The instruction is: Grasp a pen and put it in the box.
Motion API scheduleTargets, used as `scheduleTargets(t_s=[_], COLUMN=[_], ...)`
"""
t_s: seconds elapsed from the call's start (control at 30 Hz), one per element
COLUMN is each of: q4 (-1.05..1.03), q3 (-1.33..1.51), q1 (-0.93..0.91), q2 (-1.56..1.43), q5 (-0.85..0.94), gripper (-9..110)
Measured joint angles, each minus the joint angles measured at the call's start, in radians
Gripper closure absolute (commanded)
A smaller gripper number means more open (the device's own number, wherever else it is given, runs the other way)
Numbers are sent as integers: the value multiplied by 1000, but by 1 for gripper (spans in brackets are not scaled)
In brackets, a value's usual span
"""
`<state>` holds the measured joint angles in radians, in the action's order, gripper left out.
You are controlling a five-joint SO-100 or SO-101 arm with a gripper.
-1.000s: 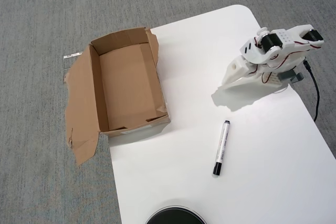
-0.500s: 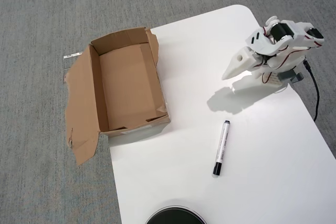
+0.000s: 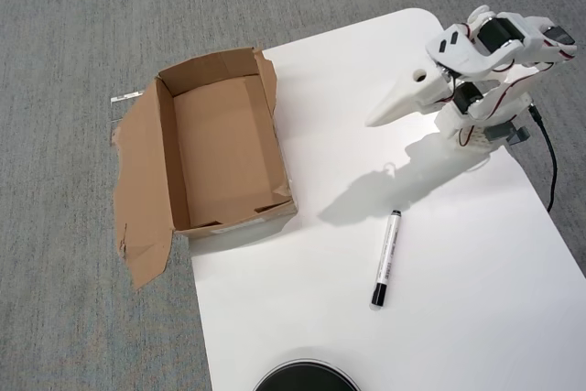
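In the overhead view the pen [image 3: 386, 258] lies on the white table [image 3: 476, 318], almost upright in the picture, its black cap toward the bottom edge. The brown cardboard box [image 3: 224, 144] stands open and empty at the table's left edge, with ragged flaps spread to its left. My gripper [image 3: 374, 121] sticks out leftward from the white arm [image 3: 490, 61] at the upper right. Its fingers look closed into one point with nothing between them. It hangs well above the pen in the picture and to the right of the box.
A round black object [image 3: 305, 377] is cut off by the bottom edge. A black cable [image 3: 550, 162] runs down the table's right side. Grey carpet [image 3: 73, 25] surrounds the table. The arm's shadow [image 3: 366, 199] falls just above the pen.
The arm has lifted and the gripper has swung out to the left. Its shadow has stretched toward the pen. Pen and box have not moved.
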<state>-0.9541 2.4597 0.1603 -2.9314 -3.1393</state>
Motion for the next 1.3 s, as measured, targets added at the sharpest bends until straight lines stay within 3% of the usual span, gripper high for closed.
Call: scheduleTargets(t_s=[0.3, 0.63, 1.3], q4=[71, 74, 74], q3=[-276, -330, -330], q1=[156, 341, 344], q2=[295, 403, 407], q5=[-63, -64, -64], gripper=[101, 101, 101])
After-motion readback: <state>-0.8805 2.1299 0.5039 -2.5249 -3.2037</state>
